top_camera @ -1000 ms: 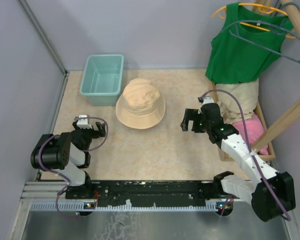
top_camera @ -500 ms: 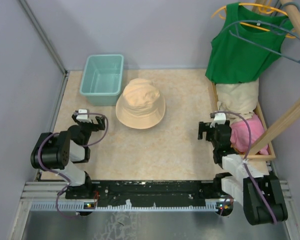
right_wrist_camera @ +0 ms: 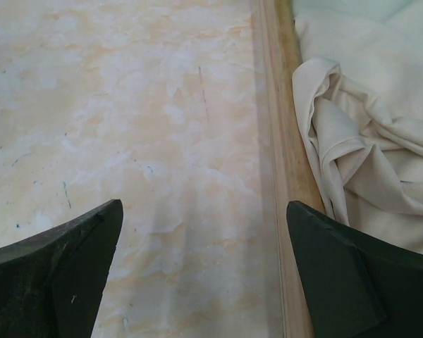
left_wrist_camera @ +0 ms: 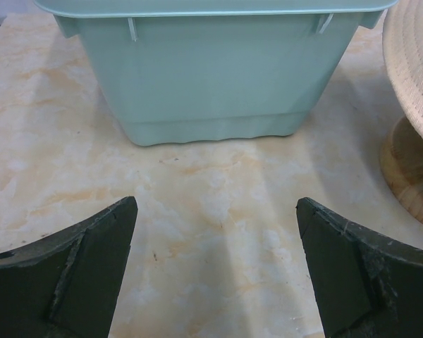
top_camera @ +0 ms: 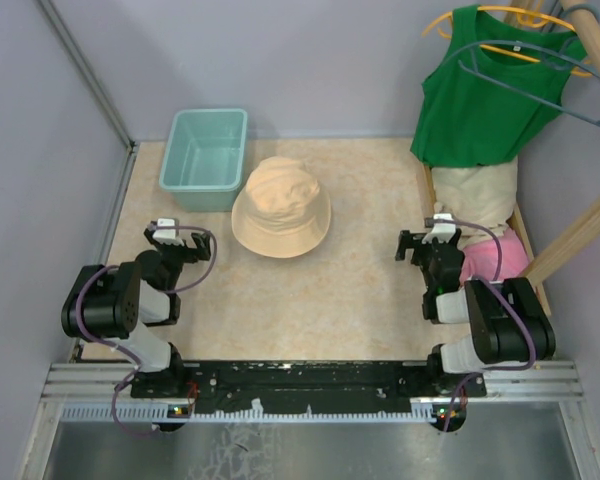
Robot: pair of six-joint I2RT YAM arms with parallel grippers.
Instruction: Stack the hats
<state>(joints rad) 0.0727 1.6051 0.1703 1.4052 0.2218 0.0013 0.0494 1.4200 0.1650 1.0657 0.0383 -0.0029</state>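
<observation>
Beige hat [top_camera: 280, 208] lies beside teal basket [top_camera: 212, 112]; left gripper [left_wrist_camera: 215, 203] and right gripper [right_wrist_camera: 203, 205] hover near opposite table [top_camera: 350, 290] edges, jaws apart.

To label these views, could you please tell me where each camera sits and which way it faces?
Top external: above and behind the arm bases, looking down on the table; the left arm and right arm show.
Left wrist: on the left arm, facing the teal basket; the open left gripper shows.
Right wrist: on the right arm, facing the table and cream cloth; the open right gripper shows.
Top and left wrist share the beige hat.
</observation>
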